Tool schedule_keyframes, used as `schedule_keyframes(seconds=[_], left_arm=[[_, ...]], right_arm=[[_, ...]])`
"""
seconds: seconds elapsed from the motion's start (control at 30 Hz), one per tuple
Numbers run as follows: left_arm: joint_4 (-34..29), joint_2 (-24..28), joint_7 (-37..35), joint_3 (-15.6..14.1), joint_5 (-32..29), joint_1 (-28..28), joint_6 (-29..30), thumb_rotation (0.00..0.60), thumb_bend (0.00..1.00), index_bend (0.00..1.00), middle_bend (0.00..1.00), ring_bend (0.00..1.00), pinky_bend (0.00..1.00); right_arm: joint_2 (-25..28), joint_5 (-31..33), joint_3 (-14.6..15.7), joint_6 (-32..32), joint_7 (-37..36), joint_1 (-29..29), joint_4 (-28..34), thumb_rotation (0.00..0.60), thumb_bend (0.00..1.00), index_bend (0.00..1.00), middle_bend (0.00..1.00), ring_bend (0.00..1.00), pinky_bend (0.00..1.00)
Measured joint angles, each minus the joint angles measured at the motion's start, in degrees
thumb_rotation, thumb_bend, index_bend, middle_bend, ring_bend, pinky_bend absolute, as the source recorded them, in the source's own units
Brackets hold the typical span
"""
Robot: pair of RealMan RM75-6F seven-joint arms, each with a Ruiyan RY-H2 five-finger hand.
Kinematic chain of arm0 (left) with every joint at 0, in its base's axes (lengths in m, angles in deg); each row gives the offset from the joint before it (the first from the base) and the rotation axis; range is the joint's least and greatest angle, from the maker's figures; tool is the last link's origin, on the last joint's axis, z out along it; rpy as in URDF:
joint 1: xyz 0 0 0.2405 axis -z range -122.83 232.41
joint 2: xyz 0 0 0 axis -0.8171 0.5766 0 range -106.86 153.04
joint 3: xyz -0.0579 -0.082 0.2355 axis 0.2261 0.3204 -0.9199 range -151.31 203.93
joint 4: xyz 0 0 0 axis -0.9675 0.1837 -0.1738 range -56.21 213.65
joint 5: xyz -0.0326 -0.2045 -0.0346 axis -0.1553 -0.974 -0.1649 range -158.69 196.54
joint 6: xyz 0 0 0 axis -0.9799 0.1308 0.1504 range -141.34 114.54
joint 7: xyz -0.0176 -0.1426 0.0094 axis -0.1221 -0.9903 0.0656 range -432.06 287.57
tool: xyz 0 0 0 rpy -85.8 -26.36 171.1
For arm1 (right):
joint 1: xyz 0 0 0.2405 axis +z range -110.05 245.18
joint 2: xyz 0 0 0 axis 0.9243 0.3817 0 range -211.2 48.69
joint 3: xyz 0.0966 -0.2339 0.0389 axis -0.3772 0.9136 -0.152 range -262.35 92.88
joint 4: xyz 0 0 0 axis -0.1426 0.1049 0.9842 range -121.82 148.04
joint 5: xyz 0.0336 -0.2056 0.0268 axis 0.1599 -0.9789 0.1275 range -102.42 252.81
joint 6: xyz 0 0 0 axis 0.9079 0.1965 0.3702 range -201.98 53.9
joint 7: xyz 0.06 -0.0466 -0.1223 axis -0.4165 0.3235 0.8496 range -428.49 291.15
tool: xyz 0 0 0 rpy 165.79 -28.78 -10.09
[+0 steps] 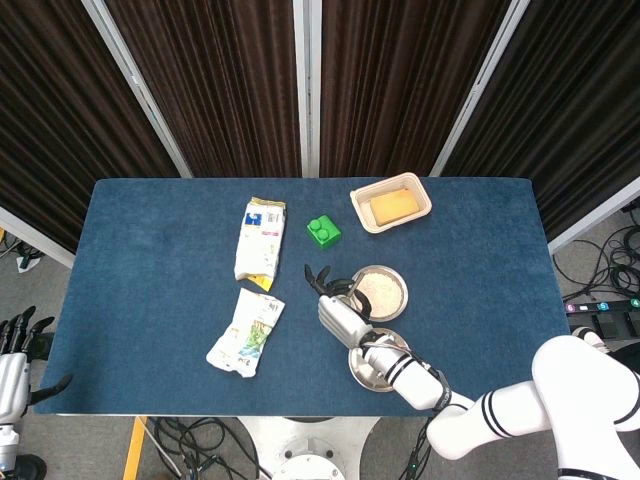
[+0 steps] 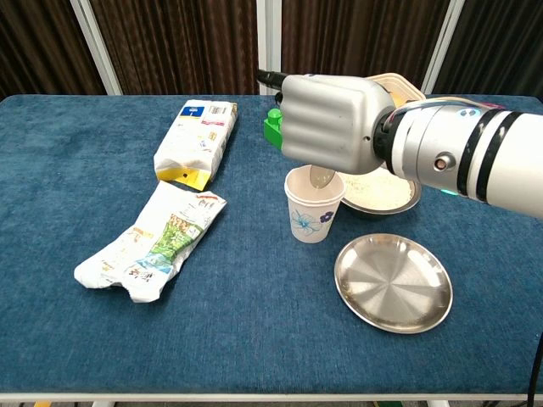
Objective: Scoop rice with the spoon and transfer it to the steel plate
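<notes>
My right hand [image 2: 327,119] hovers over a floral paper cup [image 2: 313,209] and grips a steel spoon [image 2: 321,176]. The spoon's bowl hangs just above the cup's mouth. Behind the cup stands the steel bowl of rice [image 2: 382,190], partly hidden by the hand. The empty steel plate [image 2: 393,282] lies in front of the bowl, near the table's front edge. From the head view the right hand [image 1: 338,306] covers the cup, between the rice bowl [image 1: 386,290] and the plate [image 1: 362,370]. My left hand [image 1: 12,352] hangs off the table at far left, fingers apart, holding nothing.
Two snack bags lie on the left half of the blue table: a white and yellow one [image 2: 195,142] and a crumpled one [image 2: 153,242]. A green brick [image 1: 322,231] sits behind the cup. A beige tray [image 1: 390,203] with a yellow block stands at the back.
</notes>
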State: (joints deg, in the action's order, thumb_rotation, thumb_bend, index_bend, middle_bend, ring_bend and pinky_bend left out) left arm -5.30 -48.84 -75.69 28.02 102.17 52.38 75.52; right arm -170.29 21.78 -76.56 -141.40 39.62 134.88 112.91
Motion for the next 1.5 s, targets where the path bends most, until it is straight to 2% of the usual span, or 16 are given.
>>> schedule_keyframes(seconds=[0.2, 0.4, 0.6, 0.77, 1.0, 1.13, 1.33, 1.5], left_arm=[[0.22, -0.12, -0.25, -0.06, -0.14, -0.36, 0.24, 0.600, 0.16, 0.23, 0.14, 0.07, 0.05], [0.41, -0.16, -0.50, 0.02, -0.04, -0.43, 0.35, 0.600, 0.16, 0.23, 0.14, 0.07, 0.05], [0.25, -0.02, -0.23, 0.09, 0.15, -0.14, 0.04, 0.600, 0.16, 0.23, 0.14, 0.07, 0.05], [-0.41, 0.34, 0.33, 0.30, 0.38, 0.21, -0.08, 0.600, 0.16, 0.23, 0.14, 0.07, 0.05], [-1.60, 1.03, 1.44, 0.56, 0.49, 1.03, -0.88, 0.600, 0.16, 0.23, 0.14, 0.07, 0.05], [-2.33, 1.51, 2.06, 0.71, 0.45, 1.30, -1.12, 0.600, 0.16, 0.23, 0.14, 0.07, 0.05], [-3.06, 1.73, 2.67, 0.69, 0.45, 1.64, -1.49, 0.600, 0.16, 0.23, 0.14, 0.07, 0.05], [-3.06, 1.78, 2.66, 0.74, 0.38, 1.77, -1.54, 0.600, 0.16, 0.23, 0.14, 0.07, 0.05]], right_arm=[[-0.18, -0.69, 0.45, 0.19, -0.50, -0.08, -0.47, 0.600, 0.38, 0.70, 0.62, 0.26, 0.00], [1.13, -2.68, -0.85, -1.68, -7.51, -1.90, -0.36, 0.600, 0.38, 0.70, 0.61, 0.26, 0.00], [4.10, -5.28, -2.40, -2.95, -21.35, -5.21, 0.63, 0.600, 0.38, 0.69, 0.61, 0.26, 0.00], [7.08, -7.70, -2.95, -2.73, -37.57, -9.16, 1.46, 0.600, 0.38, 0.69, 0.61, 0.26, 0.00], [9.98, -13.49, -1.88, -0.94, -60.52, -15.32, 0.40, 0.600, 0.38, 0.69, 0.60, 0.26, 0.00], [10.78, -19.15, -0.43, 0.23, -73.18, -19.02, -1.85, 0.600, 0.37, 0.68, 0.59, 0.25, 0.00], [9.79, -29.36, 2.29, 0.46, -83.66, -24.32, -8.02, 0.600, 0.36, 0.65, 0.56, 0.21, 0.00], [6.32, -33.40, 3.21, -0.29, -86.20, -27.49, -13.82, 0.600, 0.35, 0.64, 0.55, 0.20, 0.00]])
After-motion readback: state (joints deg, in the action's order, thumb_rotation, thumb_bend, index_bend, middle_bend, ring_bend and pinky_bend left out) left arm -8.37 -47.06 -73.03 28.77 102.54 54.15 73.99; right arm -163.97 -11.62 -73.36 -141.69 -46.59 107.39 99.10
